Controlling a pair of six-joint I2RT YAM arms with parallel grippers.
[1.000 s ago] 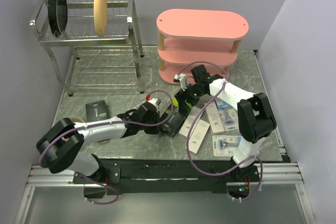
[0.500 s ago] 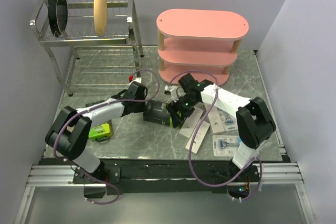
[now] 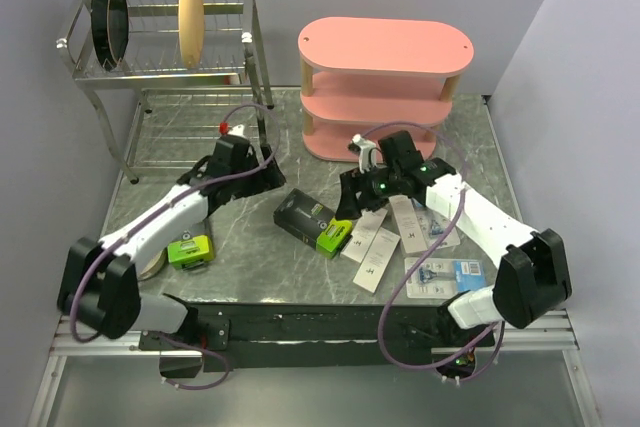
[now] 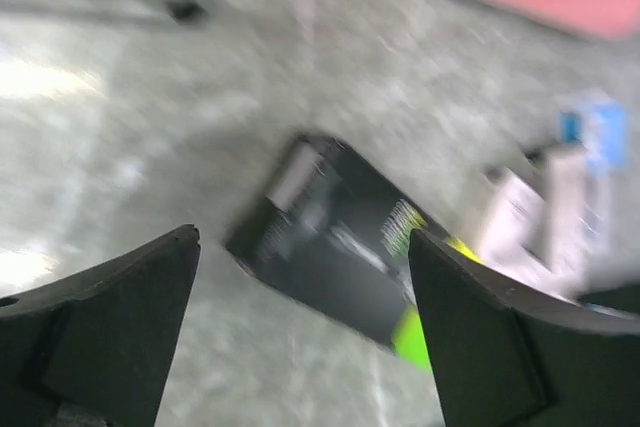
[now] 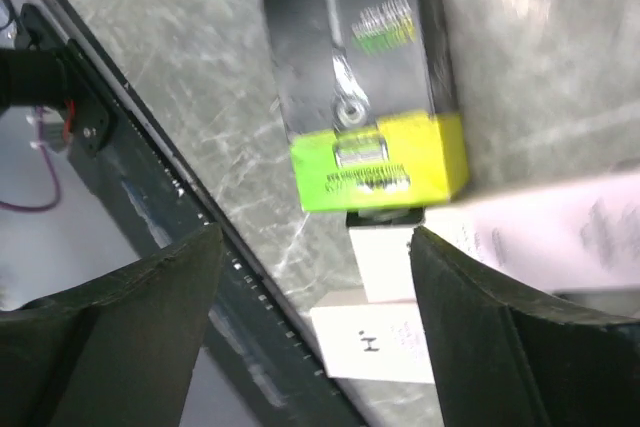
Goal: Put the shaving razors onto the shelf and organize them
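A black-and-lime-green razor box [image 3: 313,222] lies flat on the table, held by neither gripper. My left gripper [image 3: 268,182] stands open a little to its left; in the left wrist view the box [image 4: 335,247] lies ahead between the spread jaws of that gripper [image 4: 302,237]. My right gripper [image 3: 350,205] hovers open over the box's lime end [image 5: 380,162] and the slim white boxes [image 3: 375,239]. A second lime box [image 3: 190,249] lies near the left arm. A blister pack [image 3: 445,273] lies at the front right. The pink shelf [image 3: 385,47] stands behind, its boards bare where visible.
A metal dish rack [image 3: 170,72] with dark plates and a tan disc [image 3: 190,4] stands at the back left. A tan bowl [image 3: 150,262] sits partly under the left arm. The dark front rail [image 5: 150,157] runs along the table's front edge.
My left gripper has opened, moved away from the black-and-lime box and drawn back to the left. The box rests on the table; the right gripper has risen.
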